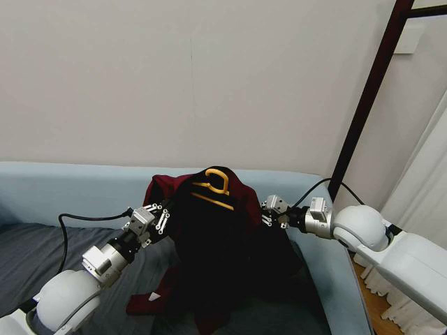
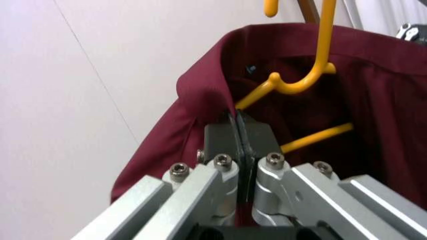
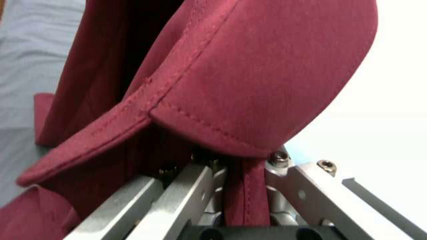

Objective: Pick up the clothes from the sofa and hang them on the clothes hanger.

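Both arms reach forward and inward over the light blue sofa (image 1: 49, 187), the left gripper (image 1: 162, 218) and right gripper (image 1: 269, 211) each pinched tight on opposite shoulders of the dark red cloth shirt (image 1: 209, 241), lifting it with a yellow plastic hanger (image 1: 217, 183) inside its collar.

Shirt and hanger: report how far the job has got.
Done: the hanger sits inside the shirt. In hand: the left gripper and the right gripper each clamp it above the sofa. Left: hanging it up; its hem lies on the sofa.
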Available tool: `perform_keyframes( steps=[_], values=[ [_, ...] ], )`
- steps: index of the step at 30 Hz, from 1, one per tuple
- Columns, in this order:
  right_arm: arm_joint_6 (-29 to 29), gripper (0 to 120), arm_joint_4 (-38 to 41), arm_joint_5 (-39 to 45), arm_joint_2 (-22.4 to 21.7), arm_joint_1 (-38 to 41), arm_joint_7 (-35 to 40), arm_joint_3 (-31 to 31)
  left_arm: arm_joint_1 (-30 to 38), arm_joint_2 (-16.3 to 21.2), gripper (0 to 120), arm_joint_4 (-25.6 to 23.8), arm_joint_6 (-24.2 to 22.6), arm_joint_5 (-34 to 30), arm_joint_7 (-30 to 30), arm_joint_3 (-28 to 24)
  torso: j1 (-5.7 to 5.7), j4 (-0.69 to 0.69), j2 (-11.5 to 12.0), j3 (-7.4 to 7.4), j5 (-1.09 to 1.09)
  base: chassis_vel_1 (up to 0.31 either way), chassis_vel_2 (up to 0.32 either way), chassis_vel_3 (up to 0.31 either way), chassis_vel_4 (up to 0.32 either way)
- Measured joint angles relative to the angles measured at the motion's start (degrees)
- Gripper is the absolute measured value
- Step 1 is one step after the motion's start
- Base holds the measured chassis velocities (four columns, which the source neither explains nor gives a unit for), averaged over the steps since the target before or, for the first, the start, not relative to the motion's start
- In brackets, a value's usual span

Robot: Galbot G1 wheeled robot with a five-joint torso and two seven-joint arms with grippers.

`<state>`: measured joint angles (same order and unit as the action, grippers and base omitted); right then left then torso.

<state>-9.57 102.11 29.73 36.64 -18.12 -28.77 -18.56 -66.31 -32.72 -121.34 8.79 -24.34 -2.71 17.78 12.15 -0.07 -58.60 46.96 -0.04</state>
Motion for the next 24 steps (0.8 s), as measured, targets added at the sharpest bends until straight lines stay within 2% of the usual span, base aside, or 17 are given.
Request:
perform_keyframes(
  steps=[5, 11, 15, 16, 19, 21, 22, 24],
  values=[
    [0.0, 1, -0.2, -1.6, 0.1, 0.0, -0.2, -0.1, -0.4, -0.8, 0, 0.3, -1.0, 1.6, -0.3, -1.0, 0.0, 0.01, 0.0, 0.0, 0.0, 0.0, 0.0, 0.0, 0.0],
    [-0.3, 1, 1.3, 0.1, -0.2, -0.5, -0.7, -0.6, 1.6, -3.8, 0, 0.6, -1.9, 0.0, -2.8, -6.0, 0.0, 0.0, 0.0, 0.0, 0.0, 0.0, 0.0, 0.0, 0.0],
    [-0.6, 1, 2.5, 0.4, -0.5, -0.7, -1.0, -0.8, 3.3, -6.4, 15, 0.6, -1.6, -1.2, -3.6, -9.2, 0.0, 0.0, 0.0, 0.0, -0.01, 0.0, 0.0, 0.0, 0.0],
    [-0.6, 1, 2.5, 0.4, -0.5, -0.7, -1.0, -0.8, 3.3, -6.4, 15, 0.6, -1.6, -1.2, -3.6, -9.2, 0.0, 0.0, 0.0, 0.0, -0.01, 0.0, 0.0, 0.0, 0.0],
    [-0.8, 1, 2.2, 0.4, -0.6, -0.8, -0.9, -0.8, 3.0, -7.0, 28, 0.3, -1.3, -0.9, -5.0, -10.6, 0.0, 0.0, 0.0, 0.0, 0.0, 0.0, 0.0, 0.0, 0.0],
    [-0.9, 1, 1.8, 0.6, -0.7, -0.9, -0.3, -0.7, 2.1, -7.0, 36, -0.1, -1.1, -0.2, -5.4, -10.6, 0.0, 0.0, 0.0, 0.0, 0.0, 0.0, 0.0, 0.0, 0.0],
    [-0.9, 1, 1.8, 0.6, -0.7, -0.9, -0.3, -0.7, 2.1, -7.0, 36, -0.1, -1.1, -0.2, -5.4, -10.6, 0.0, 0.0, 0.0, 0.0, 0.0, 0.0, 0.0, 0.0, 0.0],
    [-1.2, 1, 1.4, 1.4, -0.7, -1.1, 0.5, -0.6, 1.2, -6.9, 46, -0.3, -1.0, 0.6, -6.1, -9.9, 0.0, 0.0, 0.0, 0.0, 0.0, 0.0, 0.0, 0.0, 0.0]
  ],
)
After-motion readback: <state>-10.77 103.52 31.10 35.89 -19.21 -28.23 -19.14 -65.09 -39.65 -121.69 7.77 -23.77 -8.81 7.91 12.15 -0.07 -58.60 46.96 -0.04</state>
